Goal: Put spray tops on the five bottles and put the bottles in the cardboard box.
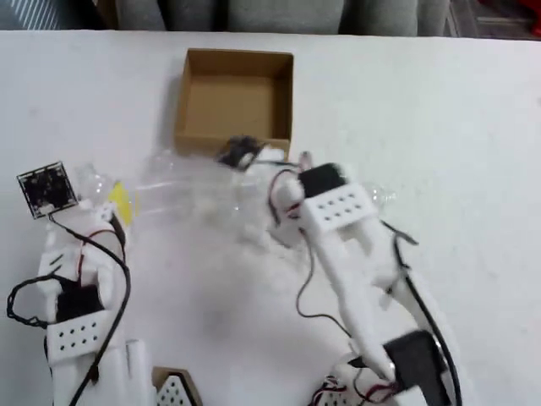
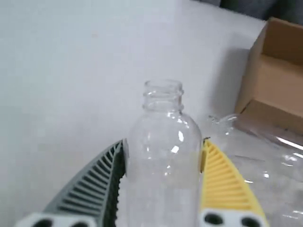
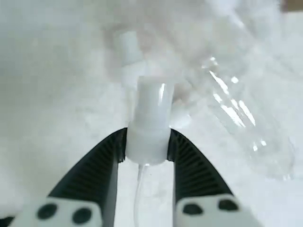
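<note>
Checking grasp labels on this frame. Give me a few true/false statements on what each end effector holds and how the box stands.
1. The left end effector is shut on a clear bottle. True.
2. That bottle already carries a spray top. False: its threaded neck is bare and open.
3. The right end effector grips a white spray top. True.
4. The cardboard box is tipped on its side. False: it stands with its open side up.
5. Another bottle lies on its side on the table near the right end effector. True.
</note>
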